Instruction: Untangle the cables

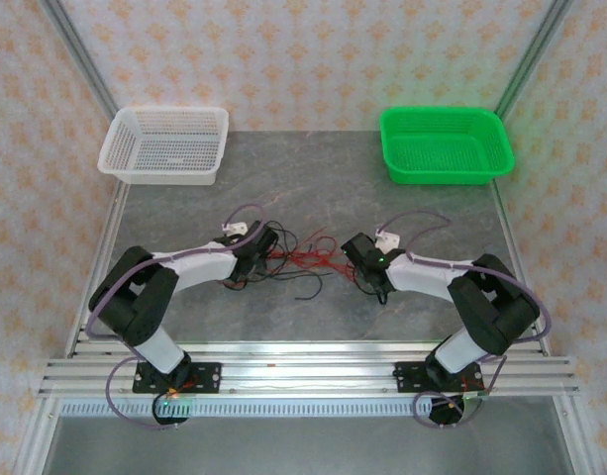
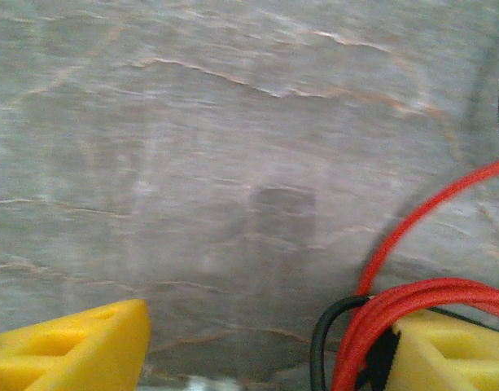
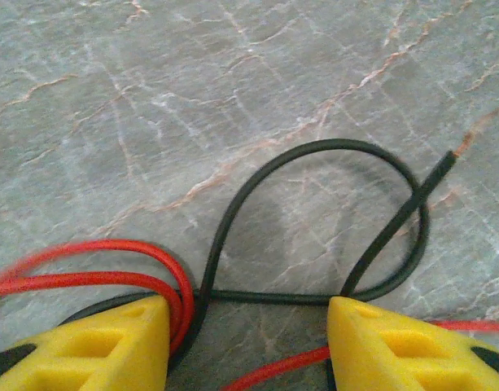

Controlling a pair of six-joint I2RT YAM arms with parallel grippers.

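The cables (image 1: 303, 259) are a small tangle of thin red and black wires on the table between my two grippers. My left gripper (image 1: 258, 247) stands open at the tangle's left end. In the left wrist view a bundle of red wires (image 2: 412, 303) and a black wire (image 2: 324, 326) lie against its right finger (image 2: 453, 354), and the gap of the left gripper (image 2: 265, 358) is bare. My right gripper (image 1: 360, 259) is open low over the tangle's right end. A black wire loop (image 3: 314, 147) crosses the gap of the right gripper (image 3: 245, 342), and red wires (image 3: 111, 261) curl by its left finger (image 3: 86, 350).
A white basket (image 1: 166, 144) stands at the back left and a green basket (image 1: 445, 144) at the back right. The grey marble table (image 1: 313, 188) lies between them and the tangle. An aluminium rail (image 1: 303, 371) runs along the near edge.
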